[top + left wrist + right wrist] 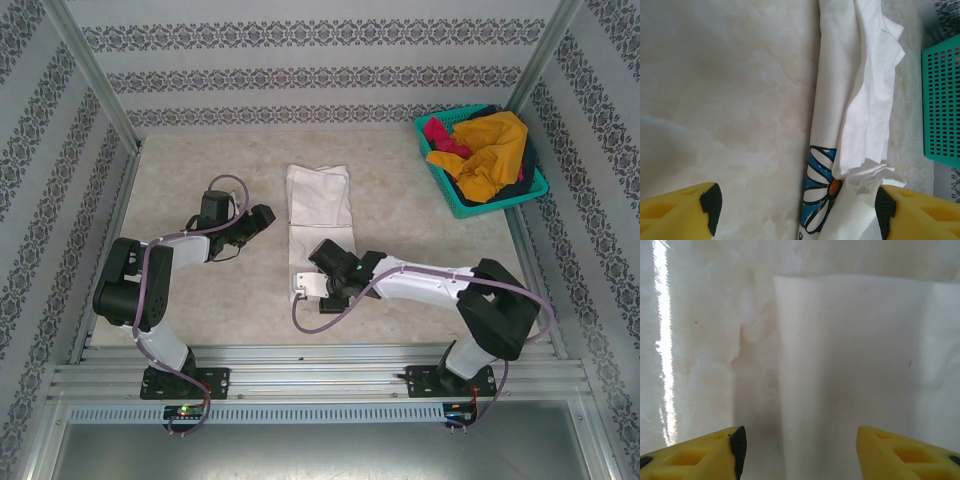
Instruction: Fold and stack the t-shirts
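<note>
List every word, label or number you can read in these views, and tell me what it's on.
No legible text in any view.
Cream-white folded cloth t-shirt: the blue-and-white daisy print runs off the bottom edge of the left wrist view, and no letters can be made out.
Teal plastic mesh basket: no label visible.

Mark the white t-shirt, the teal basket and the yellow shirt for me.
white t-shirt (320, 205), top view, upper folded panel.
teal basket (500, 205), top view, near rim.
mustard-yellow shirt (495, 150), top view, its bunched middle.
</note>
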Robot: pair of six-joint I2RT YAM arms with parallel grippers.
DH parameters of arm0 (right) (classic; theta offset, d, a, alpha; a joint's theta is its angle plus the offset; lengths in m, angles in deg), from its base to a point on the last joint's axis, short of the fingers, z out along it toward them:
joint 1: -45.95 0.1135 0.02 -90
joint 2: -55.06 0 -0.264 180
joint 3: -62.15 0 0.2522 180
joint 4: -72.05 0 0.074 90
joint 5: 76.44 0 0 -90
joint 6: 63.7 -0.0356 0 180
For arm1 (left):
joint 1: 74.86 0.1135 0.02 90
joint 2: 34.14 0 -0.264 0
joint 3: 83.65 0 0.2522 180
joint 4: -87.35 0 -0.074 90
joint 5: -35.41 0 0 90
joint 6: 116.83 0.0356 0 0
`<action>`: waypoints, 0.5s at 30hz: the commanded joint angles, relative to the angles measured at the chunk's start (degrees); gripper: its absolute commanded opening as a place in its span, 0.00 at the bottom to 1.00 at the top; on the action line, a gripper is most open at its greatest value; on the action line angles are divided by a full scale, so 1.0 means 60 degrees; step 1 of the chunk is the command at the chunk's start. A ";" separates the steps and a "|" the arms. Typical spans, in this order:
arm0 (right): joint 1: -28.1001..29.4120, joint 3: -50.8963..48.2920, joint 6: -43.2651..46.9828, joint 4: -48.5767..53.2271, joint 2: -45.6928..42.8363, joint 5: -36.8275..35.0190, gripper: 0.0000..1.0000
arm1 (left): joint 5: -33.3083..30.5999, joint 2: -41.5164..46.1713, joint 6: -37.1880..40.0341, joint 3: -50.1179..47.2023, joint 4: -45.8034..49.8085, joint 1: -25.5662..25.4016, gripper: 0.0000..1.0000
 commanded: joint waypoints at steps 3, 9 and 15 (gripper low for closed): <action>0.0023 0.0423 0.0617 0.0136 0.0607 -0.0022 0.60 | 0.0141 -0.0011 0.0187 -0.0367 -0.0101 0.0047 0.81; 0.0023 0.0530 0.0782 0.0186 0.1223 -0.0194 0.59 | 0.0156 -0.0026 0.0176 -0.0390 -0.0180 0.0038 0.81; -0.0006 0.0531 0.0710 0.0031 0.1438 -0.0682 0.30 | 0.0164 -0.0046 0.0191 -0.0375 -0.0193 0.0055 0.81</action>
